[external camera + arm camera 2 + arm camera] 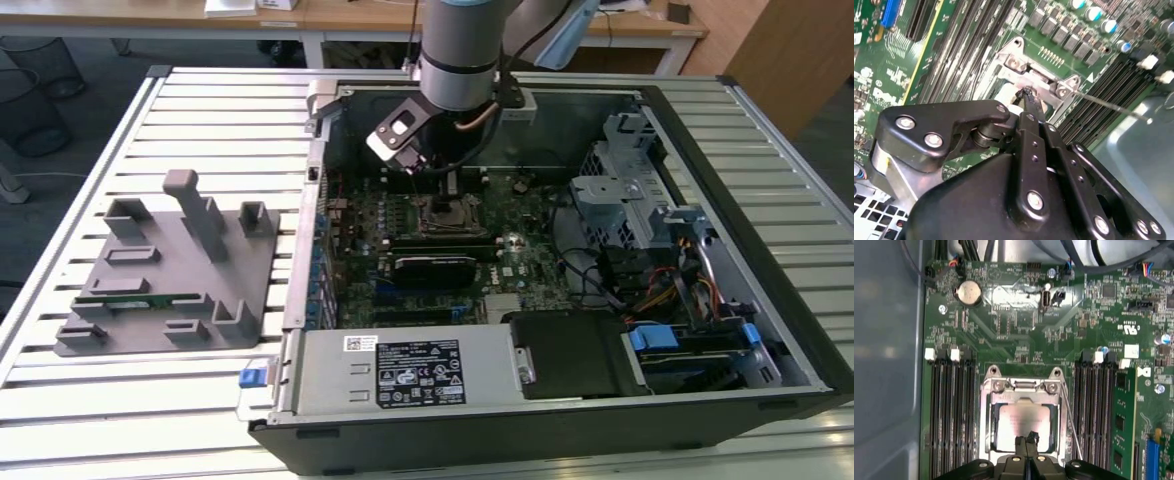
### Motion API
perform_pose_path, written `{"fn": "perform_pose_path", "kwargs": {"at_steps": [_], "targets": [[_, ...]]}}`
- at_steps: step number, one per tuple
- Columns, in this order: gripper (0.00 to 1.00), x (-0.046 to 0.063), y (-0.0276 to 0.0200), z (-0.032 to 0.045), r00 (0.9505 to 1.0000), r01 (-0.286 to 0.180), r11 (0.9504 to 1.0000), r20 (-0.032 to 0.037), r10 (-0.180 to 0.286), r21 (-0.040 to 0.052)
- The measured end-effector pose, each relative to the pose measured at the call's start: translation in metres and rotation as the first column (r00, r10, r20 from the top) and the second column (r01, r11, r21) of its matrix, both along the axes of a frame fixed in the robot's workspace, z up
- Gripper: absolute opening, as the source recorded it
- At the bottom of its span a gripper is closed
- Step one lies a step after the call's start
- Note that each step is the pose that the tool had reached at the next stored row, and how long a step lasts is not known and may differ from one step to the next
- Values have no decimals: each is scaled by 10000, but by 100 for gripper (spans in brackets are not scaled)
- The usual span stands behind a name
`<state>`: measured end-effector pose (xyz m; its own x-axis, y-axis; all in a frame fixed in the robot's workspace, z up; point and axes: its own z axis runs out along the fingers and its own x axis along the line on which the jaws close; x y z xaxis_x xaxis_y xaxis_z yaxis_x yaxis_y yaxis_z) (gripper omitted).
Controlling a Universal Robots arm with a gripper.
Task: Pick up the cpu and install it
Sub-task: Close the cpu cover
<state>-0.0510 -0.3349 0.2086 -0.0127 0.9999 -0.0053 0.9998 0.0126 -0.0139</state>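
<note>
Gripper [1026, 437] closed — fingertips together, holding nothing, poised over cpu [1018, 421] seated in socket [986, 420]

We see a computer case [561, 425] on the desk [160, 420], a parts stand [167, 285] beside it at the exterior view's left; inside, the cpu [1021, 421] lies in its socket [986, 412], gripper [1026, 438] directly above

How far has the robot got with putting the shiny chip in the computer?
Done, it seems: the cpu already lies flat inside the socket frame. In hand: the claw, pinched shut and carrying nothing, is right over the cpu; I can't tell if it touches. Left: the thin wire lever beside the socket looks not clamped down, though I can't be sure.
</note>
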Motion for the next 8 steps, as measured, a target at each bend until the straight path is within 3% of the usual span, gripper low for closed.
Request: {"fn": "perform_pose_path", "kwargs": {"at_steps": [8], "targets": [[11,76,0,-1,10000,0,10000,-9,0,1]]}}
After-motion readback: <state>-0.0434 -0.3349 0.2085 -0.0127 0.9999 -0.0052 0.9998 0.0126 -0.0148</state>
